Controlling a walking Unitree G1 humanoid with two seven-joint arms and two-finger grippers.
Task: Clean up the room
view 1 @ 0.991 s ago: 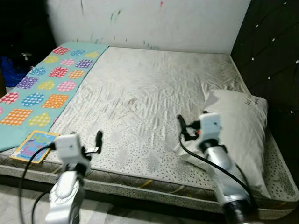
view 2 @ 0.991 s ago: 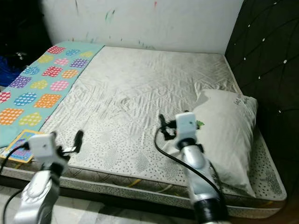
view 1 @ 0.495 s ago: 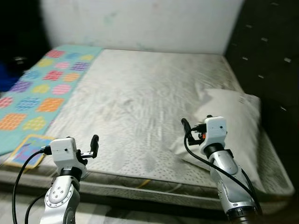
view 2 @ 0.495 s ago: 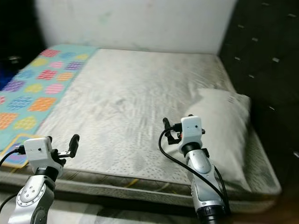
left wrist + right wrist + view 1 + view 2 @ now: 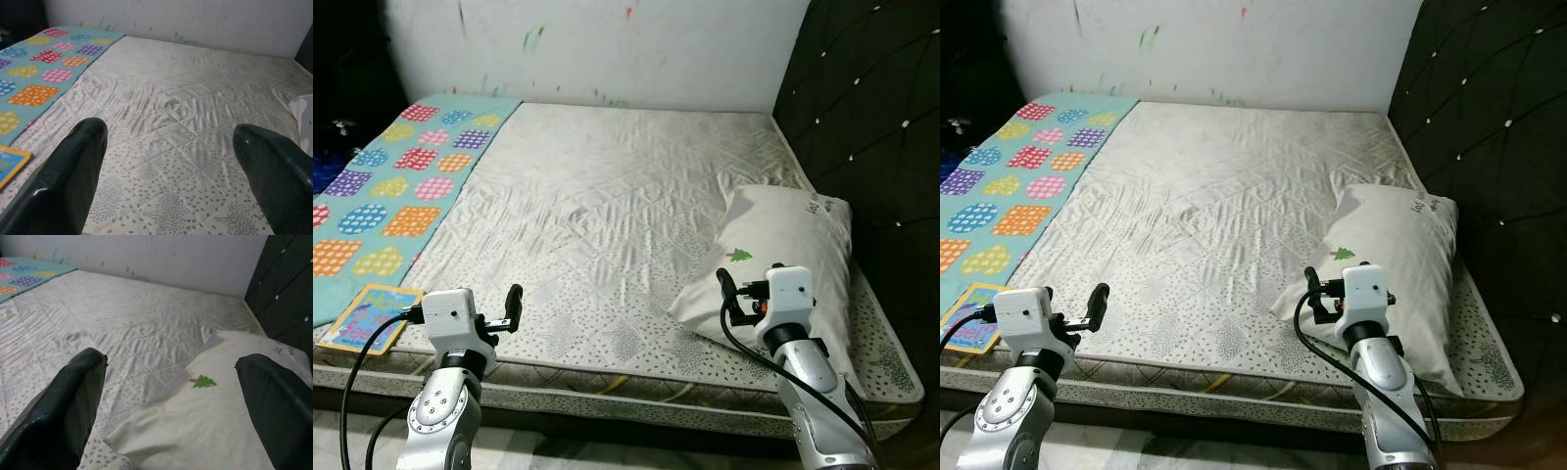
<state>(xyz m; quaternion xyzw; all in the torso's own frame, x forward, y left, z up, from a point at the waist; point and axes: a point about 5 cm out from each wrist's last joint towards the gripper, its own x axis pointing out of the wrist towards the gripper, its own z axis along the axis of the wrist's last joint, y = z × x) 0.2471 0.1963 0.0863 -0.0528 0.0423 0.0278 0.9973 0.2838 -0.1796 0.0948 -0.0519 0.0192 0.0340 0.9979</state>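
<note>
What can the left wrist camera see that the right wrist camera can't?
The left wrist view has the corner of a blue and yellow book lying by the colourful blanket. The right wrist view has the pillow with its little green tree print and the dark padded headboard. Both show the white quilted mattress, the wall behind, and that arm's own black jaws standing wide open, holding nothing.

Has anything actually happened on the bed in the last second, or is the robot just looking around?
Mostly the camera shifted. The right claw shifted a little sideways, further over the pillow's near edge, open and empty. The left claw, also open, hovers over the mattress edge as before. Pillow, patterned blanket and book lie untouched.
</note>
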